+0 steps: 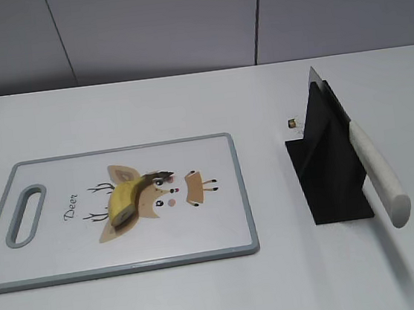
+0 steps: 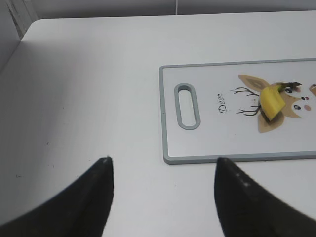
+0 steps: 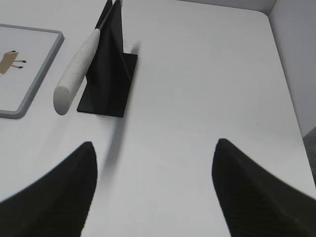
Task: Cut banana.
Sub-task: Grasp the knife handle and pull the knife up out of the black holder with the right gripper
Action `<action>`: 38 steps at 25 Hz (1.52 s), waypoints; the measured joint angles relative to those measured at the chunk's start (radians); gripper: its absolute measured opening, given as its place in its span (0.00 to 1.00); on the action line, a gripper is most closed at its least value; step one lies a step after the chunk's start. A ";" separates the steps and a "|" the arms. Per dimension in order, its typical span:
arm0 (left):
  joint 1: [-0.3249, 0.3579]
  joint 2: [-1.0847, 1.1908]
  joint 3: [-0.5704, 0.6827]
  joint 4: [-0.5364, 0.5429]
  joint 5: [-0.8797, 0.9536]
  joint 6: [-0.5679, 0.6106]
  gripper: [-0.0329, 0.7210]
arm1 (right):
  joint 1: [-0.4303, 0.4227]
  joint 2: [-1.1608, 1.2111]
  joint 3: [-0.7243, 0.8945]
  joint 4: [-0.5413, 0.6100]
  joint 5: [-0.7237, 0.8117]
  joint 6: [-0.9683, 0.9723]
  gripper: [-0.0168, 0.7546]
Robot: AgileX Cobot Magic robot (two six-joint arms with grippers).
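A short curved yellow banana (image 1: 126,200) with a dark stem tip lies on the deer print of a white cutting board (image 1: 216,232); it also shows in the left wrist view (image 2: 272,101). A knife (image 1: 379,176) with a white handle leans in a black stand (image 1: 328,164), and shows in the right wrist view (image 3: 76,64). My left gripper (image 2: 163,165) is open and empty, off the board's handle end. My right gripper (image 3: 154,148) is open and empty, near the stand (image 3: 111,74). Neither gripper shows in the exterior view.
The board has a grey rim and a slot handle (image 1: 25,214) at its left end. A small dark and brass-coloured object (image 1: 292,123) lies behind the stand. The white table ends at a grey wall (image 1: 177,24) at the back.
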 joint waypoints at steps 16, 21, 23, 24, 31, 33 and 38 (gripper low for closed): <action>0.000 0.000 0.000 0.000 0.000 0.000 0.83 | 0.000 0.000 0.000 0.000 0.000 0.000 0.74; 0.000 0.001 0.000 0.000 0.000 0.000 0.82 | 0.000 0.000 0.000 0.000 0.000 0.000 0.74; 0.000 0.001 0.000 0.000 0.000 0.000 0.82 | 0.000 0.000 0.000 0.000 0.000 0.000 0.74; 0.000 0.001 0.000 0.000 0.000 0.000 0.82 | 0.000 0.000 0.000 0.000 0.000 0.000 0.74; 0.000 0.001 0.000 0.000 0.000 0.000 0.82 | 0.000 0.000 0.000 0.000 0.000 0.000 0.74; 0.000 0.001 0.000 0.000 0.000 0.000 0.82 | 0.000 0.000 0.000 0.000 0.000 0.000 0.74; 0.000 0.001 0.000 0.000 0.001 0.000 0.82 | 0.000 0.000 0.000 -0.004 0.001 0.001 0.74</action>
